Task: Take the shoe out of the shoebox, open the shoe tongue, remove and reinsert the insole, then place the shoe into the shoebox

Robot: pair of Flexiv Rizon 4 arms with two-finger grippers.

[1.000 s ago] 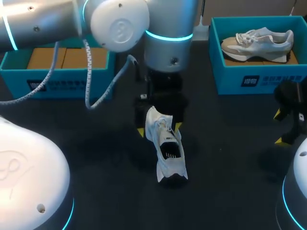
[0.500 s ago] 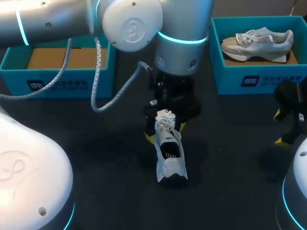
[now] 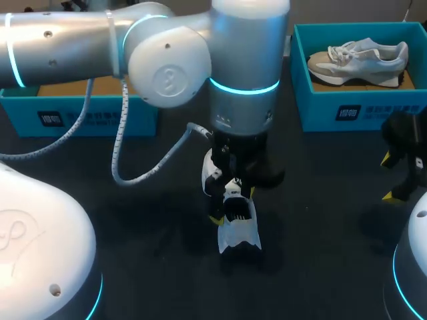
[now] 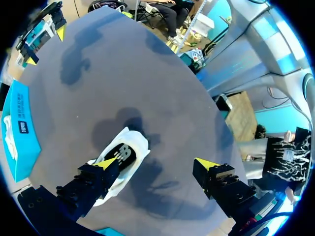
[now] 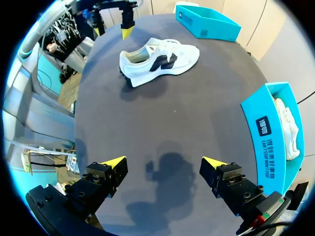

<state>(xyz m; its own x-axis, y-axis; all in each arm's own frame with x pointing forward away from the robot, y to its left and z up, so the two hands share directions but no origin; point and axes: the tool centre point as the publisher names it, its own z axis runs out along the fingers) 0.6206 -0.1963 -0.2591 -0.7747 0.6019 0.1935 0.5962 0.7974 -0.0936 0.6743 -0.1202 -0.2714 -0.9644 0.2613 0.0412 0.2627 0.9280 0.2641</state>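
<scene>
A white shoe with a dark side logo (image 3: 239,230) lies on the dark table near the middle, its heel toward the near edge. My left gripper (image 3: 231,204) hangs open right above its front half, hiding the laces. In the left wrist view the shoe (image 4: 122,156) lies beside and partly under one finger (image 4: 96,178), not between the two; the left gripper (image 4: 156,165) holds nothing. My right gripper (image 3: 387,177) stands open at the table's right side, far from the shoe (image 5: 158,60), and the right gripper (image 5: 165,162) is empty.
A teal shoebox (image 3: 353,113) at the back right holds a second pale shoe (image 3: 357,59). Another teal box (image 3: 87,117) with a brown cardboard floor stands at the back left, partly behind my left arm. Both boxes (image 5: 273,132) (image 5: 206,22) also appear in the right wrist view.
My left arm has moved toward the near edge over the shoe, from behind the toe to above its front half. The shoe and right arm have stayed put.
</scene>
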